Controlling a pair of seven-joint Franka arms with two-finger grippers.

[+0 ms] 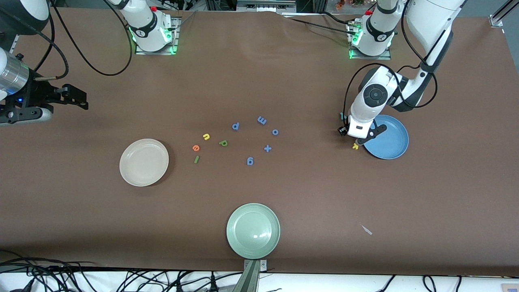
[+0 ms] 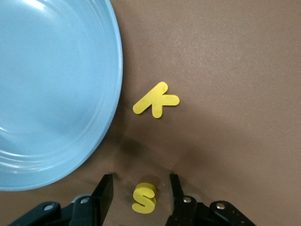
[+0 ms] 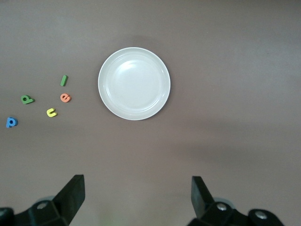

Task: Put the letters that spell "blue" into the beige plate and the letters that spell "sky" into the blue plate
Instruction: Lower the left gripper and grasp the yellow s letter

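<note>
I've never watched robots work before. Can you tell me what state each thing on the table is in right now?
left gripper: down at the table, fingers astride the yellow s
right gripper: open, waiting above the table
yellow k: flat on the table beside the blue plate
blue plate: empty
beige plate: empty

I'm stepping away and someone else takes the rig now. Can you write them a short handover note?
Left gripper: low at the table beside the blue plate, fingers either side of the yellow s, not yet clamped on it.
Right gripper: open, empty, waiting in the air at the right arm's end of the table.
Yellow k lies on the table beside the blue plate.
Green b and l, yellow u and orange e lie on the table near the beige plate.
Done: nothing; both plates hold no letters.
Left: all seven letters; the y is not identifiable.
</note>
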